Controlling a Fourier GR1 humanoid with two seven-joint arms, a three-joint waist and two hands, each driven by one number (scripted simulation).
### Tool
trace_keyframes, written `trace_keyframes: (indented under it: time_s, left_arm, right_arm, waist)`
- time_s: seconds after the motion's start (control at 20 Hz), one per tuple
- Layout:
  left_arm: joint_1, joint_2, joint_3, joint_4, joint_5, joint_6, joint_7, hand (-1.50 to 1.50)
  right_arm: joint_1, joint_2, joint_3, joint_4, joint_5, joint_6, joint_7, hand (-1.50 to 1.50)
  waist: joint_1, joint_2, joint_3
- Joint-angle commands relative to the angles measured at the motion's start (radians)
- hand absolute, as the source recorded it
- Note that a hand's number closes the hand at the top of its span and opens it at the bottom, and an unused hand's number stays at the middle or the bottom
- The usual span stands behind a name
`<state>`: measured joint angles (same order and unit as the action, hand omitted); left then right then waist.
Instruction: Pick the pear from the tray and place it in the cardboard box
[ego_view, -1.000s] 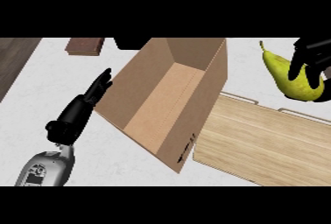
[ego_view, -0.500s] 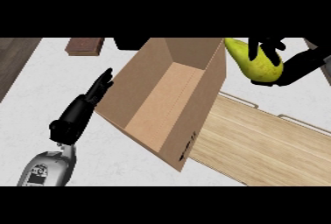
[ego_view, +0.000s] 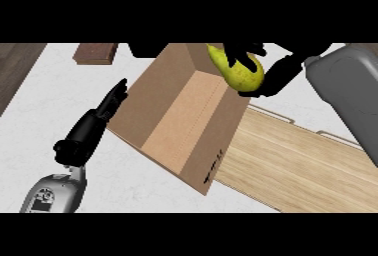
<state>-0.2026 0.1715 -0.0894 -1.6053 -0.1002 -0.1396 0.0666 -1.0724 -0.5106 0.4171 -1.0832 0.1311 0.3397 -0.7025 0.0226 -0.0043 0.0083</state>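
Yellow against the brown card, the pear (ego_view: 238, 71) hangs over the far right edge of the cardboard box (ego_view: 184, 117), wrapped in the black fingers of the right hand (ego_view: 255, 65), which curl round its top and its right side so that only its neck, middle and lower end show. The grey forearm runs in from the right edge of the view, so the hand reaches across from the tray's side toward the box's open mouth. The fruit is off the tray (ego_view: 295, 165), whose pale wooden boards lie bare to the lower right, partly tucked behind the box's right wall. The box lies tilted in the view, its opening facing up and its inside showing nothing, which makes it an easy target from above. The pear sits above the rim rather than the middle of the opening, so I judge that the hand wants to carry it a little further left before letting go, or it may strike the wall and tip outside. The left hand (ego_view: 96, 125) rests on the white counter (ego_view: 140, 175) just beside the box's left wall, fingers straight and pointing away, holding nothing; whether it touches the card I cannot tell. A small dark wooden block (ego_view: 96, 52) lies on the counter well off at the upper left.
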Motion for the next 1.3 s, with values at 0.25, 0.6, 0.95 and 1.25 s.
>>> trace_keyframes:
  time_s: [0.25, 0.6, 0.95, 1.25]
  left_arm:
    - [0.024, -0.052, -0.036, 0.043, -0.007, -0.006, 0.016, 0.00]
    - [-0.009, -0.032, -0.011, 0.041, 0.013, -0.042, 0.032, 0.00]
    - [-0.004, -0.069, -0.028, 0.034, -0.004, -0.019, 0.033, 0.00]
    - [0.019, -0.060, -0.042, 0.031, -0.022, -0.030, 0.022, 0.00]
  right_arm:
    - [-0.054, 0.196, 0.063, 0.206, 0.216, -0.159, -0.052, 1.50]
    - [-0.045, 0.335, 0.106, 0.397, 0.242, -0.082, 0.047, -1.50]
    - [-0.049, 0.391, 0.046, 0.505, 0.216, -0.027, -0.034, -1.50]
    - [-0.059, 0.357, -0.168, 0.604, 0.009, 0.125, -0.060, -1.50]
  waist:
    - [0.000, 0.012, -0.009]
    - [0.009, 0.017, -0.009]
    - [0.012, 0.019, -0.008]
    - [0.014, 0.024, -0.008]
